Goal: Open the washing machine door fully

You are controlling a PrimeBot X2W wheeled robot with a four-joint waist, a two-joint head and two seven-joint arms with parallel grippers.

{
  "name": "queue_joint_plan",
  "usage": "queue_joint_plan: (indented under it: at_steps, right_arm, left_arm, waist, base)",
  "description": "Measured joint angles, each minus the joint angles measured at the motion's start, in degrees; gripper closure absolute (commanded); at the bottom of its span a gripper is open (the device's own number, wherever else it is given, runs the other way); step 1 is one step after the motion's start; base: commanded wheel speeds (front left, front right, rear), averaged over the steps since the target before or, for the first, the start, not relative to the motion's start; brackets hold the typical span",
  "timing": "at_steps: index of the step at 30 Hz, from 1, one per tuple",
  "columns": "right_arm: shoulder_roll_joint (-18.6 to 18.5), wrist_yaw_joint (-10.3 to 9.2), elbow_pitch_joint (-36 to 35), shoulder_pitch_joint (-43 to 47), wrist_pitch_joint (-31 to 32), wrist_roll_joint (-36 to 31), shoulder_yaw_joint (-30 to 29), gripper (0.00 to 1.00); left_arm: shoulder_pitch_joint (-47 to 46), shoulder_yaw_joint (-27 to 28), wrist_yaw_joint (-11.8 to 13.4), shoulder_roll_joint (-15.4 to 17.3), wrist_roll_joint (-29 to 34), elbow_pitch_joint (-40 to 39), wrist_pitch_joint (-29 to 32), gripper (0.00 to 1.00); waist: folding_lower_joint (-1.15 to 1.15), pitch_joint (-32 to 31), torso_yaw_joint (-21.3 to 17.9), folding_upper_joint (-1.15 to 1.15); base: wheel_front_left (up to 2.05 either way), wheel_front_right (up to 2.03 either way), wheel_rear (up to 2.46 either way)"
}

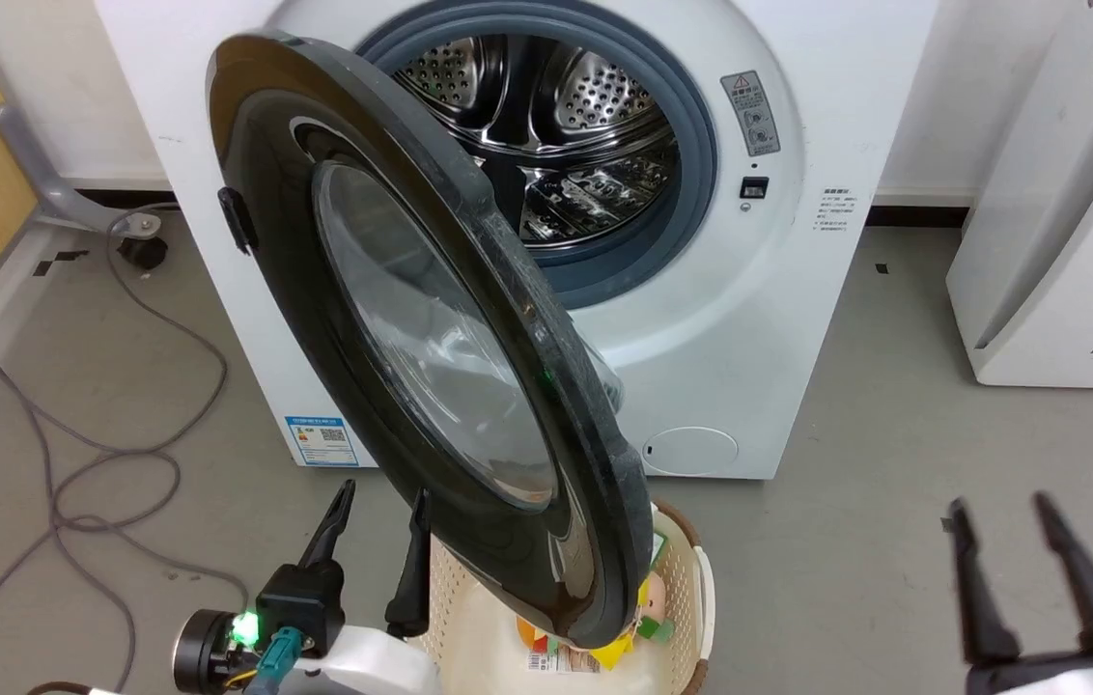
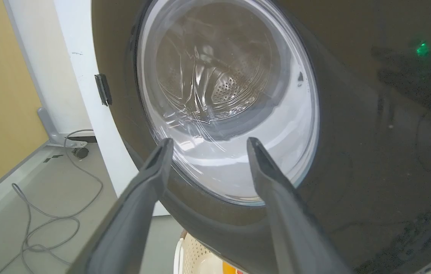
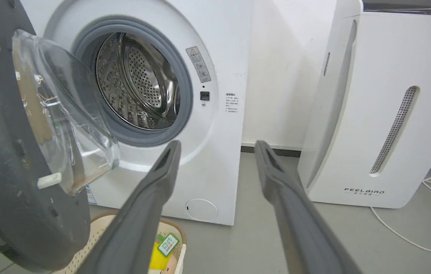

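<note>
washing machine door point(image 1: 431, 386) standing open, basket point(image 1: 704, 598) mostly hidden behind it

Left claw point(image 1: 383, 490), right claw point(image 1: 998, 502): long dark fingers point(image 1: 332, 526); green light point(image 1: 241, 629), teal plug point(image 1: 278, 647).

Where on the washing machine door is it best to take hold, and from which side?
Probably the free rim of the washing machine door, opposite the hinge: it faces the robot edge-on, so come from the front, left gripper straddling it.
</note>
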Motion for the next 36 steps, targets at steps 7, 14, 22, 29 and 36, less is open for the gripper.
queue_joint_plan:
  at_steps: [7,14,22,29,36]
  right_arm:
    - [0.07,0.0,0.84,2.26,2.58,0.33,1.04,0.0]
    - [0.07,0.0,2.16,2.21,2.58,0.9,0.83,0.0]
    - [0.07,0.0,2.68,2.15,2.88,1.78,0.68,0.0]
    - [0.07,0.0,2.71,2.04,3.07,1.85,0.55,0.0]
    - [0.07,0.0,2.7,1.97,3.08,2.1,0.31,0.0]
  left_arm:
    - [1.13,0.55,-0.03,0.0,0.02,0.6,0.0,0.0]
    - [1.37,0.79,-0.64,0.0,0.36,1.94,0.0,0.94]
    - [1.37,0.77,-1.02,-0.01,0.32,2.01,0.0,1.0]
    - [0.96,0.85,-0.92,-0.03,-1.63,-0.35,0.0,1.0]
    - [-3.98,1.21,-0.45,-0.04,-2.1,-6.89,-0.01,1.0]
  waist:
    - [0.0,-0.26,0.09,0.0]
    - [0.0,-0.16,0.26,0.0]
    - [0.0,-0.05,0.3,0.0]
    - [0.0,0.18,0.3,0.0]
    - [0.0,0.52,0.73,0.0]
  base:
    - [0.0,0.0,0.0]
    - [0.0,0.0,0.0]
    - [0.0,0.0,0.0]
    - [0.0,0.0,0.0]
    - [0.0,0.0,0.0]
